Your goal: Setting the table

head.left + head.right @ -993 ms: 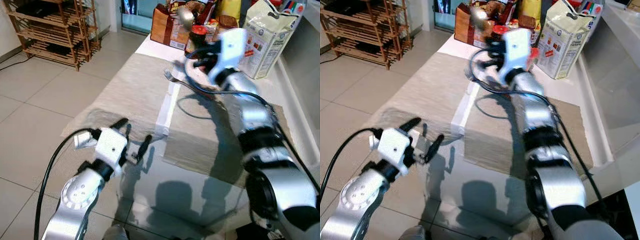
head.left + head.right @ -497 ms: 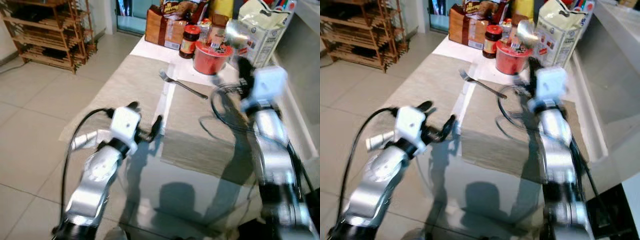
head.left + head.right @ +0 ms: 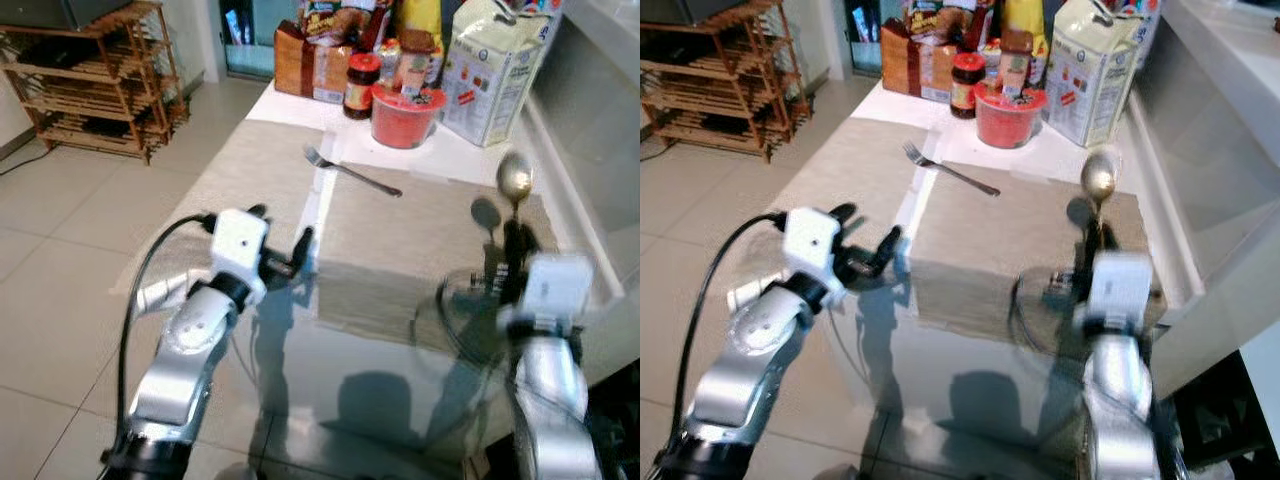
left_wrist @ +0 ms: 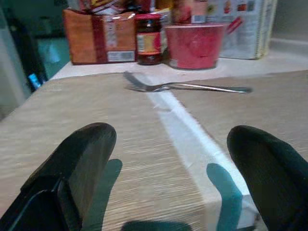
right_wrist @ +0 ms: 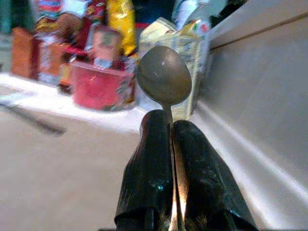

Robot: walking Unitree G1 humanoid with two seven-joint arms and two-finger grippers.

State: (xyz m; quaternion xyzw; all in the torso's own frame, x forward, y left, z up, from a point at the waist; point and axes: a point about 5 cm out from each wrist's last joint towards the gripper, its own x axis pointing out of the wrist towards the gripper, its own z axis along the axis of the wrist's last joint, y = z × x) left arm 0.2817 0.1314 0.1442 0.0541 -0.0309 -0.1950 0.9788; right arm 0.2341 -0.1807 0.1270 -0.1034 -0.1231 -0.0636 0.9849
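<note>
Right gripper [image 5: 171, 144] jaws clenched on spoon [image 3: 514, 180], bowl up, above right mat [image 3: 420, 225]. Left gripper [image 3: 280, 240] jaws released, empty, over left mat [image 3: 250, 180] near counter [image 3: 300, 100] edge. Fork [image 3: 352, 173] lies across the mat seam. Step: placing the spoon. Next: lower, lay flat on right mat, release.

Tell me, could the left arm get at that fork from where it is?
Probably yes: the left gripper is open and empty, and bare placemat lies between it and the fork.
</note>
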